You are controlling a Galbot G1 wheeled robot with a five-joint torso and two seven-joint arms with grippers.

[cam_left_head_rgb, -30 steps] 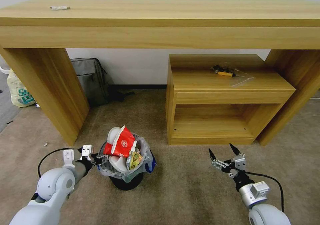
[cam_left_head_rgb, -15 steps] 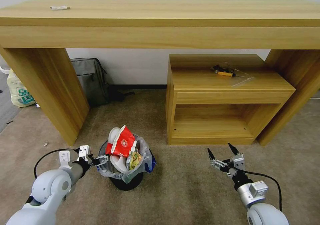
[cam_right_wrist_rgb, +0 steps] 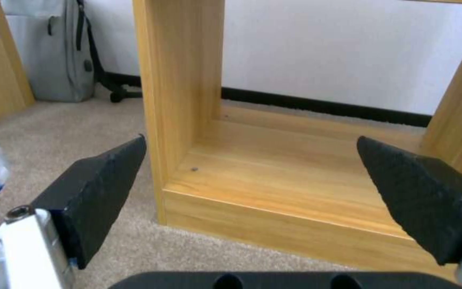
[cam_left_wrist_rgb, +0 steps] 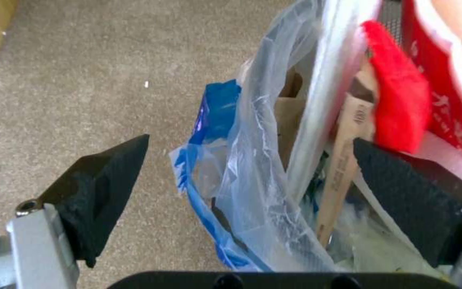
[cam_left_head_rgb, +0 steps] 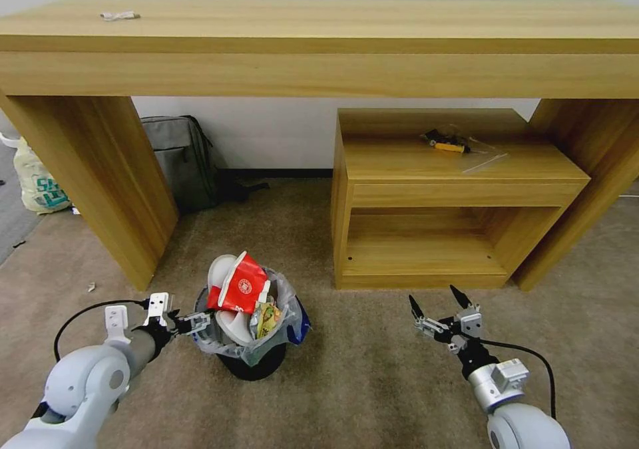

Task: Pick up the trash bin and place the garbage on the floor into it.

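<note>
— Where the trash bin (cam_left_head_rgb: 251,359) stands on the beige floor (cam_left_head_rgb: 373,369) before the desk (cam_left_head_rgb: 319,43), how does the left gripper (cam_left_head_rgb: 197,320) sit?

— Fingers spread wide, straddling the bag-lined rim at the bin's left side, gripping nothing. The garbage (cam_left_head_rgb: 241,291), a red carton foremost, heaps above the rim.

— And the right gripper (cam_left_head_rgb: 439,306)?

— Splayed and empty, low over the carpet, well apart from the bin, facing the small cabinet (cam_left_head_rgb: 452,196).
</note>
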